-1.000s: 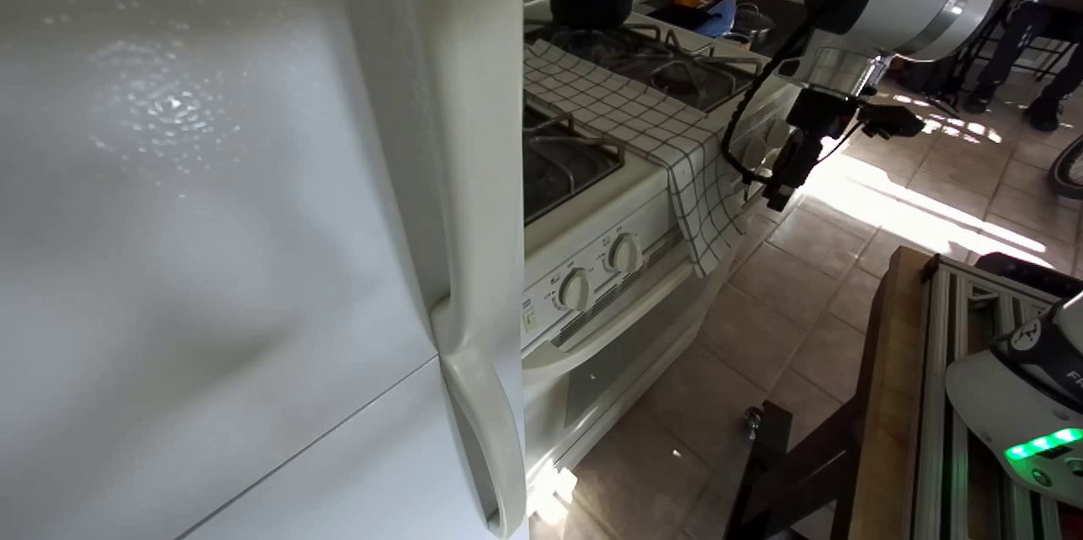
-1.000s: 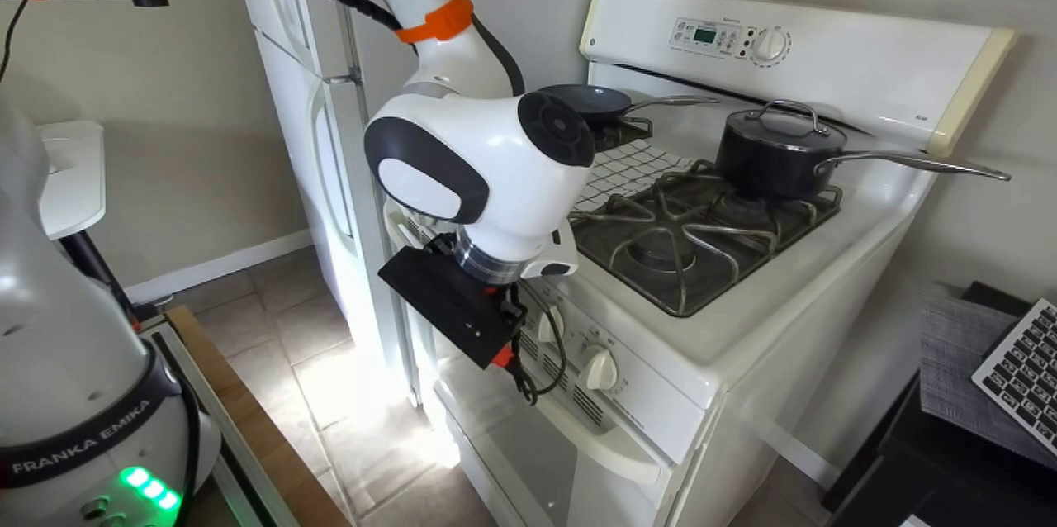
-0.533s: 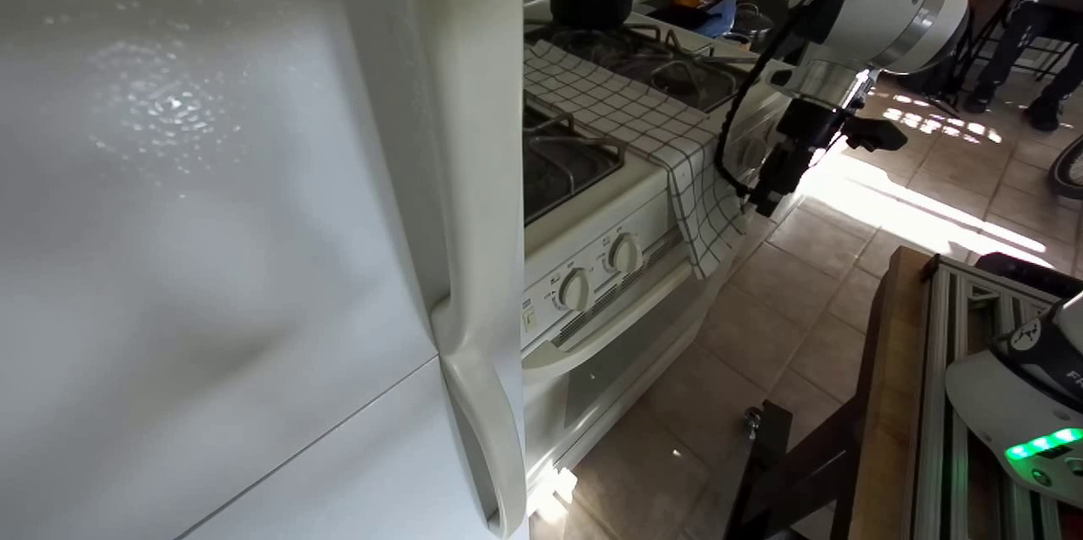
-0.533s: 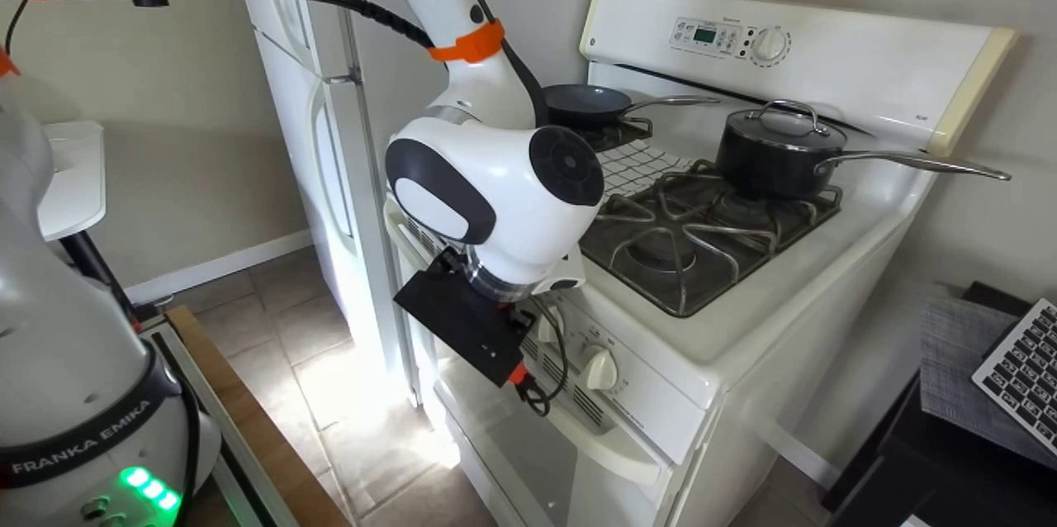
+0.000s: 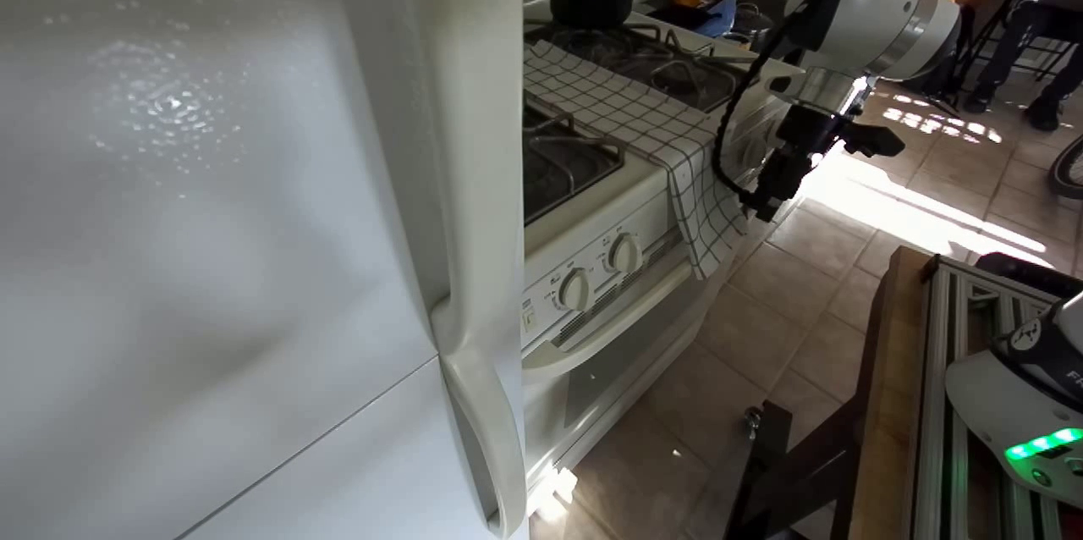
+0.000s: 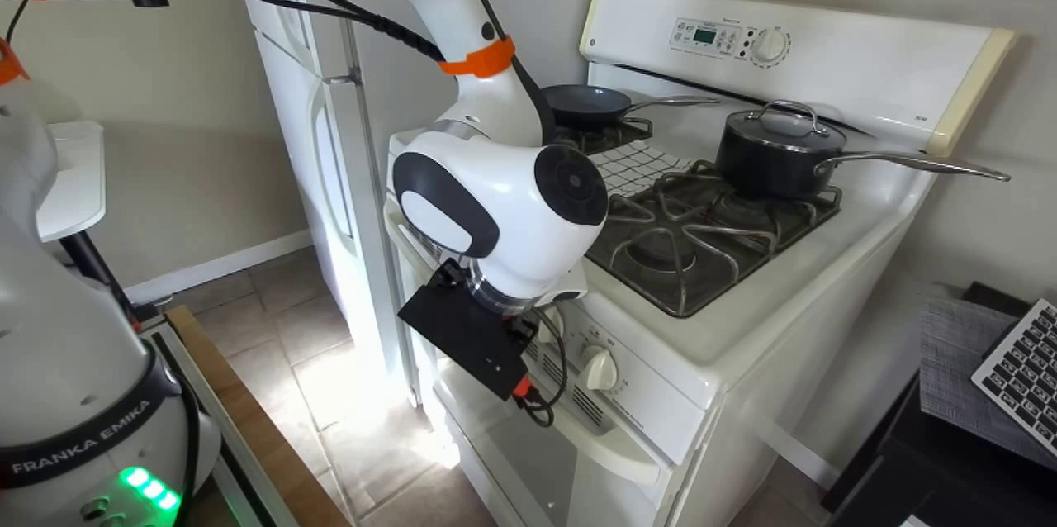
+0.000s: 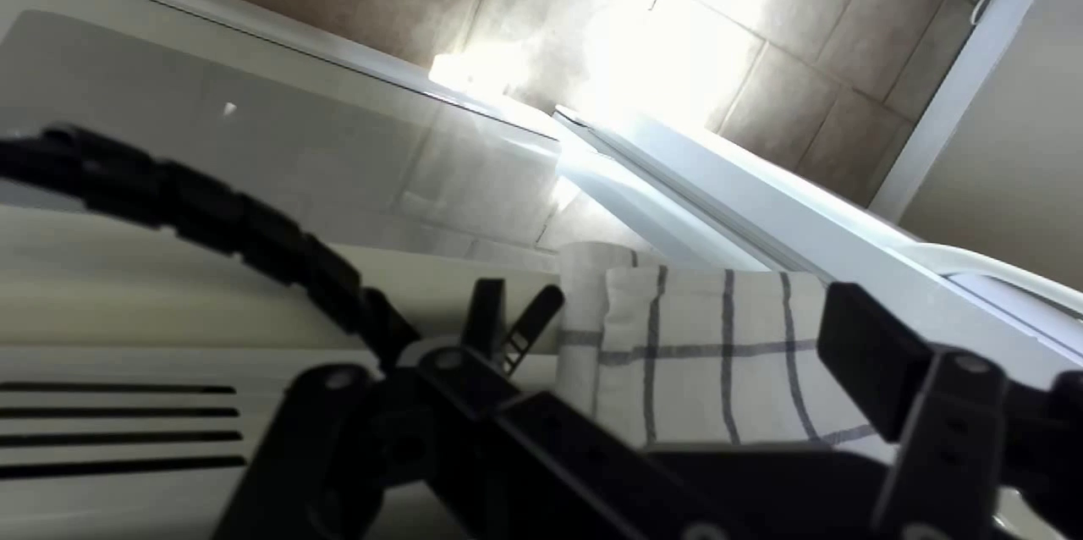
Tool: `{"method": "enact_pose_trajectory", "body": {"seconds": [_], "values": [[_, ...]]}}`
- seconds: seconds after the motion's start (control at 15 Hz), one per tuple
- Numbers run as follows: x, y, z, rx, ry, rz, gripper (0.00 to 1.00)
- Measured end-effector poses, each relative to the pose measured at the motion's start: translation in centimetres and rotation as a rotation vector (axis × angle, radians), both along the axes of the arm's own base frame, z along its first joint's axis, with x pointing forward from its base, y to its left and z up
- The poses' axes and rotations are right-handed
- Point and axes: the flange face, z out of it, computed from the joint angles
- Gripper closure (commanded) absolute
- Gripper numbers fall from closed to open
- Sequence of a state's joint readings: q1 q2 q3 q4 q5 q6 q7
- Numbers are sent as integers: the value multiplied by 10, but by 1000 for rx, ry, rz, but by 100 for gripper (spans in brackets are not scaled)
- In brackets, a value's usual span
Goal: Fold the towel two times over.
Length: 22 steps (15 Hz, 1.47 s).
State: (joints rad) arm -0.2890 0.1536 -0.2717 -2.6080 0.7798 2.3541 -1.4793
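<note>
Towel (image 5: 630, 121): In an exterior view, it lies stretched back along the stove top (image 5: 605, 200), its loose end (image 5: 706, 210) dropping over the front edge beside the knobs (image 5: 626, 253). No finished fold is apparent, so the step in hand looks like getting the first grip on that end.
Gripper (image 5: 766, 208): In an exterior view, it slants downward in front of the stove, its tips just beside the towel's loose end; whether they touch cannot be told. The rest of the towel runs back, away from the tool.
Arm (image 6: 504, 188): In an exterior view, it blocks the gripper's tips and the loose end. Only a strip of towel shows past it, well apart from the gripper, between the frying pan (image 6: 588, 103) and the saucepan (image 6: 780, 154).
Fingers (image 7: 871, 362): In the wrist view, they stand wide apart, released, with nothing gripped.
Loose end (image 7: 694, 311): In the wrist view, it hangs ahead of the fingers, across the gap. One side shows a doubled or turned edge, perhaps just how it drapes. The next move likely calls for bringing this end fully between the fingers, clamping it, then carrying it up and back over the stove top. A shallow pinch could let the thin cloth slip.
</note>
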Motion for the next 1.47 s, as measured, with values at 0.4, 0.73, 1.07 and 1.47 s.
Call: {"method": "enact_pose_trajectory", "body": {"seconds": [0.4, 0.73, 1.07, 1.47], "values": [[-2, -6, -2, -78, 10, -91, 0], [-4, -9, -5, -144, 41, -183, 32], [-4, -7, -9, -148, 75, -238, 72], [-4, -6, -11, -142, 98, -274, 100]]}}
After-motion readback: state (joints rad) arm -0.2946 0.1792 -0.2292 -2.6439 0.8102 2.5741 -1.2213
